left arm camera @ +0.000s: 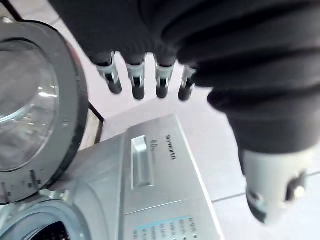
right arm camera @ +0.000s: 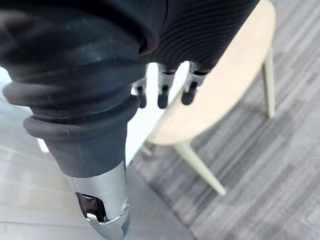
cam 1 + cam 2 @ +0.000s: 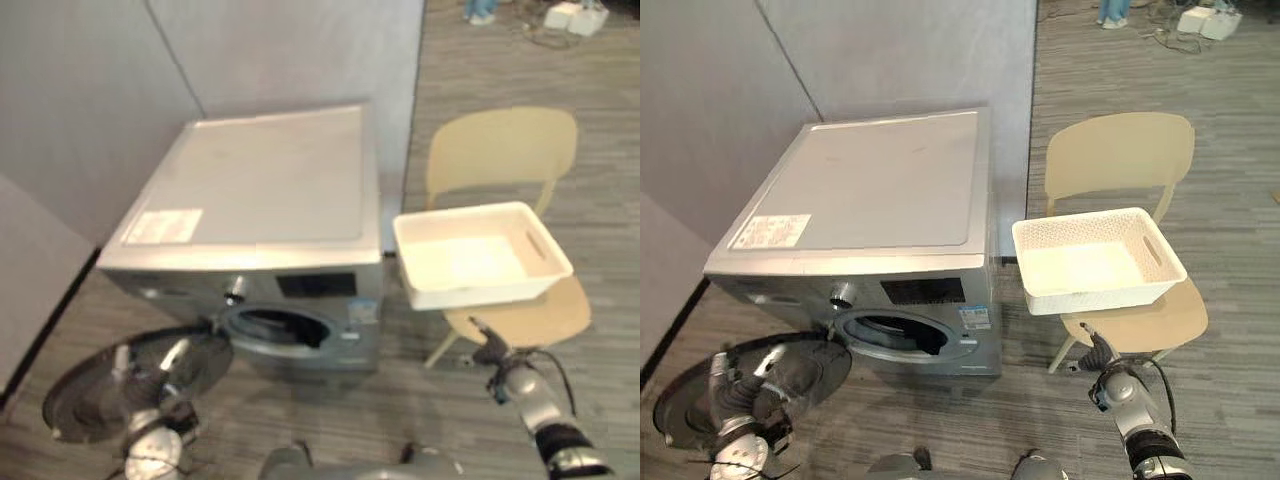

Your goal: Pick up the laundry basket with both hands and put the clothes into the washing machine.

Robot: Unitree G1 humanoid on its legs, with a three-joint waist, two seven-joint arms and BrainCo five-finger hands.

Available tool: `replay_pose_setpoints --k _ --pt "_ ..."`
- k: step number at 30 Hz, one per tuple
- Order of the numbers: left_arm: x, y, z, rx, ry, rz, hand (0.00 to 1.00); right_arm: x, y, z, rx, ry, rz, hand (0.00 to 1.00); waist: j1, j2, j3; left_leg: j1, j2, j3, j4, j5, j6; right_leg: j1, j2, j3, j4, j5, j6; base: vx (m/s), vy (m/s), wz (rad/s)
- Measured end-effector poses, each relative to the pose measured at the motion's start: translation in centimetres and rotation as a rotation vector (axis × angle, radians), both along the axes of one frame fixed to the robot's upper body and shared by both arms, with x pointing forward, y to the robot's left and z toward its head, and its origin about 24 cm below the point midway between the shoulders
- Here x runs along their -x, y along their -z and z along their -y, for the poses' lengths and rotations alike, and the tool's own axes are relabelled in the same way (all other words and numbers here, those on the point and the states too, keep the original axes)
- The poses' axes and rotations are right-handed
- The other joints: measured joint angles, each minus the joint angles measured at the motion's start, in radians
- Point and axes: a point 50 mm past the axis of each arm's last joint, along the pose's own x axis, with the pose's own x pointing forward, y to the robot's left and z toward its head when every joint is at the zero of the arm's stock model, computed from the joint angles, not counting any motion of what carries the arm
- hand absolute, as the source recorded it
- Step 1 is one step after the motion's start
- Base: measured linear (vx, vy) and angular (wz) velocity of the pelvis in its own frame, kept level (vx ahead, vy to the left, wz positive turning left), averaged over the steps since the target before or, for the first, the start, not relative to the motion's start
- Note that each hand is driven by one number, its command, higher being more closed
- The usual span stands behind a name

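Observation:
A white laundry basket (image 3: 1100, 298) rests on the seat of a beige chair (image 3: 1115, 150), to the right of a silver washing machine (image 3: 870, 190); the basket's inside looks bare white. The machine's round door (image 3: 700, 400) hangs wide open to the left, and the drum opening (image 3: 895, 335) is dark. My left hand (image 3: 740, 395) is low in front of that door, with its fingers (image 1: 135, 80) straight and nothing in them. Below the chair seat's front edge is my right hand (image 3: 1098, 350), its fingers (image 2: 162, 90) relaxed and empty, under the basket and apart from it.
Grey partition walls (image 3: 90, 90) stand behind and to the left of the machine. The chair's legs (image 2: 200, 167) reach the grey plank floor near my right hand. A person's feet (image 3: 481, 12) and white items (image 3: 575, 15) lie far off at the top.

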Motion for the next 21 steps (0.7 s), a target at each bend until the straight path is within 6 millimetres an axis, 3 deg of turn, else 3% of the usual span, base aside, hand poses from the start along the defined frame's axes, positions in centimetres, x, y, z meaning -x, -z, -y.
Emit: replay_pose_setpoints --k 2,4,6,9,12,15,16,18,19,21 --pt "0.5 -0.9 -2.2 -0.045 -0.113 0.009 0.0 2.4 1.5 0.4 -0.007 0.037 -0.088 0.0 -0.004 0.034 -0.022 0.029 -0.006 -0.019 -0.078 0.0 0.0 0.038 0.009 -0.035 -0.06 0.033 0.016 0.17 0.118 0.31" --pt "0.8 -1.9 -3.9 -0.091 -0.184 0.015 0.0 4.0 2.5 0.0 -0.028 0.055 -0.132 0.0 -0.01 0.043 -0.028 0.047 -0.011 -0.056 -0.127 0.0 0.0 0.071 0.012 -0.066 -0.089 0.044 0.025 0.11 0.095 0.52" --pt "1.1 -3.4 -6.0 -0.162 -0.249 0.02 0.0 4.5 3.3 -1.0 -0.061 0.053 -0.164 0.0 -0.006 0.035 -0.031 0.061 -0.016 -0.062 -0.153 0.0 0.0 0.085 0.011 -0.084 -0.092 0.047 0.029 0.07 0.074 0.34" --pt "1.0 -7.2 -9.7 -0.362 -0.343 -0.005 0.0 4.4 4.2 -4.2 -0.129 0.005 -0.169 0.0 0.003 -0.018 -0.019 0.045 -0.039 -0.085 -0.13 -0.001 0.004 0.082 -0.014 -0.076 -0.06 0.024 0.048 -0.02 0.048 0.26" --pt "2.1 -8.1 -12.9 -0.433 -0.433 -0.107 0.0 3.6 3.9 -5.7 -0.155 -0.061 -0.15 0.0 0.006 -0.04 -0.014 0.033 -0.045 -0.086 -0.11 -0.007 0.013 0.071 -0.018 -0.068 -0.064 0.016 0.049 -0.09 0.014 0.05" --pt "3.6 -7.5 -14.7 -0.4 -0.515 -0.185 0.0 4.0 3.5 -4.9 -0.146 -0.069 -0.132 0.0 0.008 -0.03 -0.02 0.001 -0.044 -0.095 -0.116 -0.065 0.082 0.035 -0.022 -0.077 -0.02 0.003 0.062 -0.09 0.041 0.15" --pt "3.6 -7.5 -14.8 -0.398 -0.516 -0.189 0.0 4.1 3.5 -4.9 -0.146 -0.07 -0.135 0.0 0.008 -0.031 -0.019 -0.002 -0.045 -0.1 -0.118 -0.067 0.079 0.03 -0.025 -0.079 -0.014 0.001 0.064 -0.06 0.06 0.39" --pt "2.7 -8.3 -16.5 -0.395 -0.514 -0.196 0.0 5.4 4.1 -4.8 -0.155 -0.068 -0.174 0.0 0.012 -0.075 -0.004 -0.029 -0.062 -0.131 -0.106 -0.061 0.071 0.01 -0.053 -0.098 0.031 -0.013 0.07 -0.09 0.028 0.39" --pt "2.5 -8.8 -17.0 -0.396 -0.514 -0.188 0.0 5.7 4.2 -4.7 -0.156 -0.066 -0.179 0.0 0.014 -0.085 0.0 -0.037 -0.064 -0.145 -0.1 -0.06 0.07 0.011 -0.057 -0.107 0.038 -0.018 0.072 -0.08 -0.011 0.41" --pt "1.5 -11.0 -18.5 -0.423 -0.497 -0.152 0.0 6.5 4.4 -4.6 -0.158 -0.057 -0.195 0.0 0.016 -0.118 0.005 -0.062 -0.064 -0.18 -0.095 -0.052 0.057 0.011 -0.059 -0.139 0.045 -0.025 0.068 -0.07 -0.045 0.49"
